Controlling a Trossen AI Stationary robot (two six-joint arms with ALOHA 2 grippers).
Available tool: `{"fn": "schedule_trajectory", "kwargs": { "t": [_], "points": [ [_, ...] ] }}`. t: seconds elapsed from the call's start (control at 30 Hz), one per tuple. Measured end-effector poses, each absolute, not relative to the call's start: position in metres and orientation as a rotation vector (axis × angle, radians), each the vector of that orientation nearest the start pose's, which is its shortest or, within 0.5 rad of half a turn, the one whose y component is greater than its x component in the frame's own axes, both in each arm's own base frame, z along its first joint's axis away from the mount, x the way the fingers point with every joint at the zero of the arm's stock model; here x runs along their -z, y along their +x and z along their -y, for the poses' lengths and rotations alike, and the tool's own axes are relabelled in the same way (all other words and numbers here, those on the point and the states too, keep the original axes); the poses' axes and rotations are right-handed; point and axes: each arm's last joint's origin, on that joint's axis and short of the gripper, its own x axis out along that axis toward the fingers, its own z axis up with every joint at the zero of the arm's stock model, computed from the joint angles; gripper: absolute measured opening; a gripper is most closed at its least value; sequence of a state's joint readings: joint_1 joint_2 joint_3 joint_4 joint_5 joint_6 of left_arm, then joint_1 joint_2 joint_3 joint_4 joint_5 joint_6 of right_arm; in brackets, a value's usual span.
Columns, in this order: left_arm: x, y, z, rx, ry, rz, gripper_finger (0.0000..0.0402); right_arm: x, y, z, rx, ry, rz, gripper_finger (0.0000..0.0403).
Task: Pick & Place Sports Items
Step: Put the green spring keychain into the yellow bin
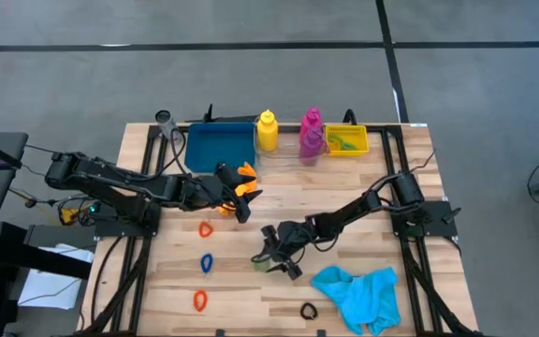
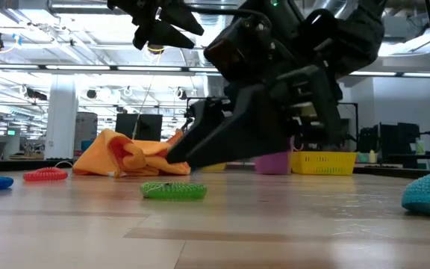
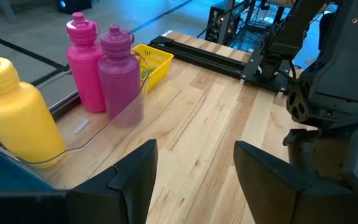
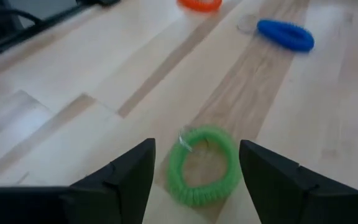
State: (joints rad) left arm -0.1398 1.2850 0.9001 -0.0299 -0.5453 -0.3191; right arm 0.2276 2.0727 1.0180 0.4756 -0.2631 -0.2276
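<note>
A green ring (image 4: 204, 165) of coiled, ribbed elastic lies flat on the pale wooden desk (image 1: 363, 178), near its front and middle. The right gripper (image 4: 194, 163) hangs low over it, the arm reaching in from the right edge and bent down at the wrist; its jaws stand wide apart on either side of the ring without touching it. In the low view the ring (image 2: 173, 190) rests on the planks just in front of the dark fingers.

At the front right lies a crumpled cyan cloth (image 1: 358, 292), soft and fuzzy, with a small black ring (image 1: 309, 310) beside it. To the left a row of rings runs front to back: an orange ring (image 1: 199, 300), a blue ring (image 1: 207, 263) and a second orange ring (image 1: 205, 228).

Further back, the left gripper (image 1: 241, 201) is stretched in from the left edge, high above the desk and tilted slightly down, next to a bunched orange cloth (image 1: 243, 178). Its jaws are open, with nothing between them.

Along the far edge stand three smooth plastic bottles, all upright with caps up: a yellow bottle (image 1: 267, 131), a magenta bottle (image 3: 84, 62) and a purple bottle (image 3: 122, 74), the last two touching. A blue tray (image 1: 220, 147) sits to their left, a slotted yellow bin (image 1: 347, 140) to their right.
</note>
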Motion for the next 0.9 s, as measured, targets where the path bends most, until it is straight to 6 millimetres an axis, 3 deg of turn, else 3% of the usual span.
{"fn": "schedule_trajectory", "kwargs": {
  "t": [0.3,0.9],
  "points": [
    [-0.283,0.279,0.024,-0.457,-0.17,-0.325,0.0209,-0.093,0.384,-0.097,-0.55,-0.222,-0.605,0.0226],
    [-0.283,0.279,0.024,-0.458,-0.17,-0.325,0.0209,-0.084,0.388,-0.092,-0.489,-0.237,-0.595,0.0226]
  ]
}}
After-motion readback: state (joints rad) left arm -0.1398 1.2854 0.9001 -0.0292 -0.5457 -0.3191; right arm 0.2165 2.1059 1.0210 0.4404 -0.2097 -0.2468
